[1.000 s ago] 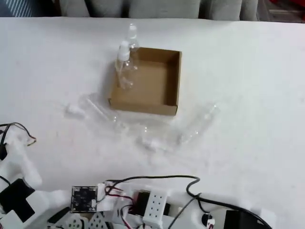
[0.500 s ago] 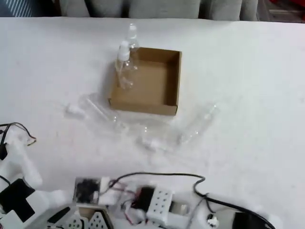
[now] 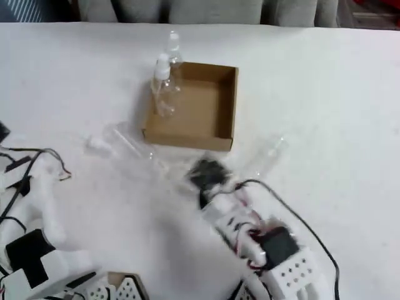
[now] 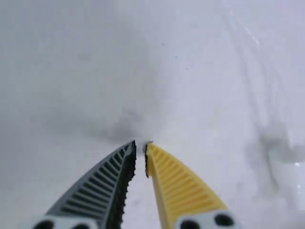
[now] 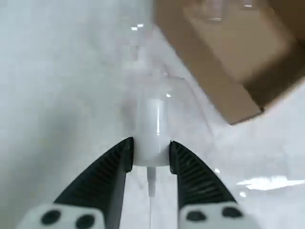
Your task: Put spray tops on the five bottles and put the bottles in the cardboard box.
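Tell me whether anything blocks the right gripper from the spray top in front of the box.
Nothing visible does. In the right wrist view the spray top lies between the fingers of the open right gripper, on the table just short of the box.

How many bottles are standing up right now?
2. One bottle stands inside the cardboard box by its left wall. The other bottle stands just behind it at the far corner. None looks hidden.
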You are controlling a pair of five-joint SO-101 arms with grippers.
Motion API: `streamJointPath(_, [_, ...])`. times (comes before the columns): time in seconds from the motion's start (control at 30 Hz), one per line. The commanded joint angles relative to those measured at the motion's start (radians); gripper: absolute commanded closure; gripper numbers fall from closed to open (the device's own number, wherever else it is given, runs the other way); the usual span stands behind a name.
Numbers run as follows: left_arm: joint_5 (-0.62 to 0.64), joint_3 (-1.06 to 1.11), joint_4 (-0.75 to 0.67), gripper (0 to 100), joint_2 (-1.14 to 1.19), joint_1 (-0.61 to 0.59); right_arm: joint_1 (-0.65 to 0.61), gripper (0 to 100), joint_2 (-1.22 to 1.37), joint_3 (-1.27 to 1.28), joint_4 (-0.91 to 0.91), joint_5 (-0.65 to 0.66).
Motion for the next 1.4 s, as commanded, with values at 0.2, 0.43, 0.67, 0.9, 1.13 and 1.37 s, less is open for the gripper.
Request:
streamJointPath(0.2, [-0.068, -0.058, 0.193, 94, -0.206, 0.202, 0.518, 98.2, -0.070, 0.091, -0.031, 0.020])
streamJointPath(0.43, [-0.388, -0.058, 0.310, 94, -0.323, 0.325, 0.842, 98.2, -0.068, 0.186, -0.165, -0.035])
streamJointPath(0.67, [-0.733, -0.058, 0.321, 94, -0.344, 0.415, 0.978, 98.1, -0.068, 0.221, -0.170, -0.031])
streamJointPath(0.9, [-1.034, -0.066, 0.313, 94, -0.340, 0.529, 0.987, 97.9, -0.067, 0.236, -0.165, 0.041])
streamJointPath(1.13, [-1.140, -0.141, 0.301, 94, -0.337, 0.526, 0.983, 84.6, -0.067, 0.236, -0.139, 0.046])
streamJointPath(1.37, [-1.048, -0.278, 0.370, 94, -0.337, 0.516, 0.983, 89.0, -0.068, 0.236, -0.140, 0.046])
